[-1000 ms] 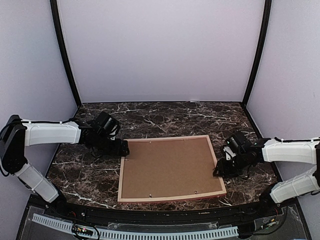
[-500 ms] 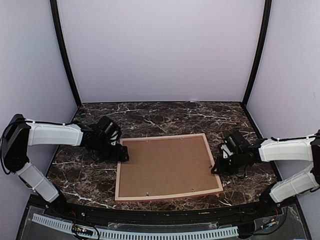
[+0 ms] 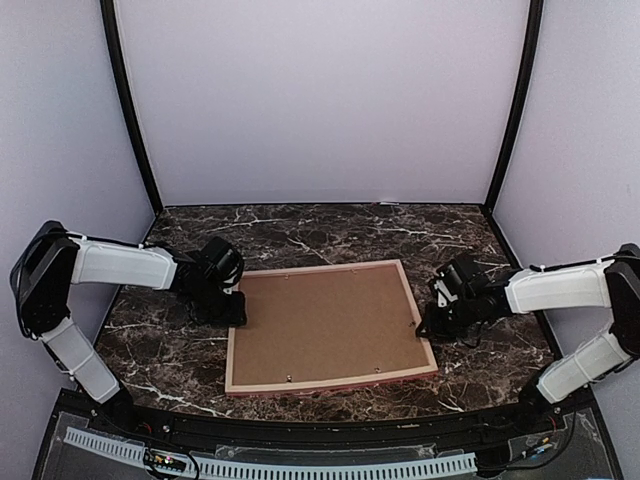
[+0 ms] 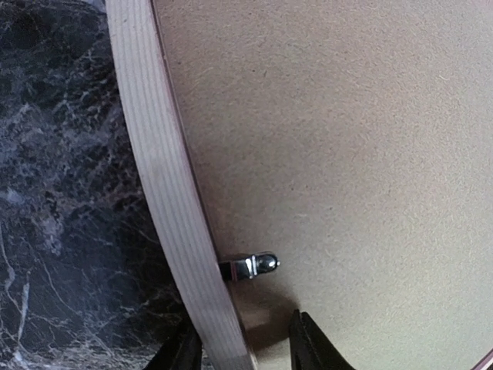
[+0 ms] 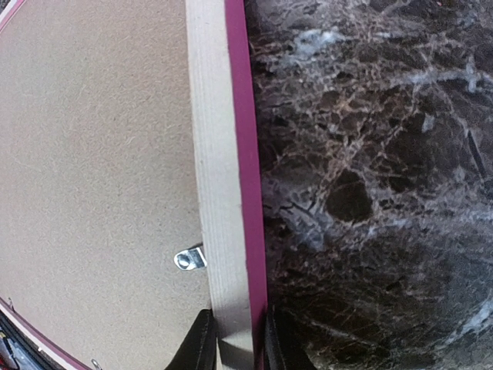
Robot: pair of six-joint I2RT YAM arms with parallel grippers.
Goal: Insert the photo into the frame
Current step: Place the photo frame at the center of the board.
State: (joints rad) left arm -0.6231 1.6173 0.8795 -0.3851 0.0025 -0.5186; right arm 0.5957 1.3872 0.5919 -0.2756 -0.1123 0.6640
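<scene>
**Top external.**
- The frame (image 3: 330,382): large, thin, rectangular, lying back-up on the dark marble table (image 3: 300,235). It spans the gap between the two sets of fingers.
- Brown backing board (image 3: 325,325): fills the frame's opening, face up.
- Left fingers (image 3: 236,308): at the frame's left rail, roughly midway along it.
- Right fingers (image 3: 425,327): at the opposite rail, about halfway along it.
- A pink strip shows along the near edge of the frame.

**Left wrist.**
- Pale wood rail (image 4: 166,193) of the frame: runs away from the fingertips and curves to the upper left.
- Outer finger (image 4: 183,353): touches the rail's table side.
- Inner finger (image 4: 310,348): sits over the board side, with a strip of shadow between it and the rail.
- State: the left fingers are closing across the rail.
- Small metal tab (image 4: 253,265): just ahead of the fingertips, projecting from the rail onto the backing board (image 4: 347,154).
- Table (image 4: 62,200): lies beyond the outer finger.

**Right wrist.**
- Frame rail (image 5: 209,169): pale wood with a pink face (image 5: 245,154) on the table side, running straight away from the fingertips.
- Board-side finger (image 5: 199,345) and table-side finger (image 5: 279,348): press the rail from either side with no gap.
- State: the right fingers are clamped on the frame.
- Metal tab (image 5: 189,259): just ahead of the board-side finger, lying on the backing board (image 5: 92,154).
- Table (image 5: 370,169): fills the area beyond the table-side finger.
</scene>
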